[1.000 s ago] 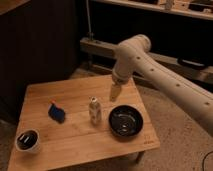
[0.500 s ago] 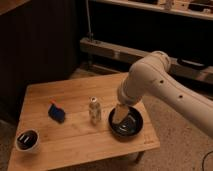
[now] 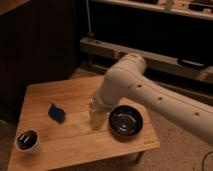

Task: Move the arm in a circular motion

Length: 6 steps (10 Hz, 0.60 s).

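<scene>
- My arm [image 3: 150, 92] comes in from the right edge of the frame, bends at a rounded elbow in the upper centre, and drops toward the middle of the surface [image 3: 75, 150].
- My tool [image 3: 98, 106] sits at the centre of the frame, in front of a small pale bottle [image 3: 95, 120]; I cannot tell whether it is wide or narrow.
- I cannot read any label on the bottle.
- A black bowl [image 3: 126, 122] stands just right of the bottle.
- A blue thing [image 3: 56, 112] lies left of centre.
- A white cup [image 3: 27, 141] stands at the lower left.
</scene>
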### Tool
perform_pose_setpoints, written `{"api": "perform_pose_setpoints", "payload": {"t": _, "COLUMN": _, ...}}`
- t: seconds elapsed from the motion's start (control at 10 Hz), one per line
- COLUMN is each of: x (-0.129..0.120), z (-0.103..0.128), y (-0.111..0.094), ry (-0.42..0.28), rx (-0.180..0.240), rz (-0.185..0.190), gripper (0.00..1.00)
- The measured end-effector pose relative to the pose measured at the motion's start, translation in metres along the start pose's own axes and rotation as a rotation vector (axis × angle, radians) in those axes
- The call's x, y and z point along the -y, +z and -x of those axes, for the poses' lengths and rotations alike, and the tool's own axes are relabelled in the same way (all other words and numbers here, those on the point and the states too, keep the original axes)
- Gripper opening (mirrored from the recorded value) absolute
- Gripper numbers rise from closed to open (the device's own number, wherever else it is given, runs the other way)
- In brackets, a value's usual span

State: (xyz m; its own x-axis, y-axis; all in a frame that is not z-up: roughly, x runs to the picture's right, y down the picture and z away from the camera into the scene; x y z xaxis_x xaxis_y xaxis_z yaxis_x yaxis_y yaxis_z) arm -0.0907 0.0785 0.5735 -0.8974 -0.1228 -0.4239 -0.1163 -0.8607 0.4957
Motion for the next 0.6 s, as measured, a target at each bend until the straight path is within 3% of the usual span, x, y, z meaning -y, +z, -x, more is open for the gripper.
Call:
{"api": "perform_pose_setpoints", "payload": {"t": 0.3, "x": -0.022, "z": -0.066, "y": 0.026, "ry": -0.116, "rx": -0.053, "rz": -0.021, "gripper": 0.8}}
{"api": "perform_pose_setpoints", "payload": {"t": 0.6, "x": -0.059, "z": -0.116, "y": 0.052, "ry": -0.19, "rx": -0.096, "rz": -0.028, "gripper": 0.8}}
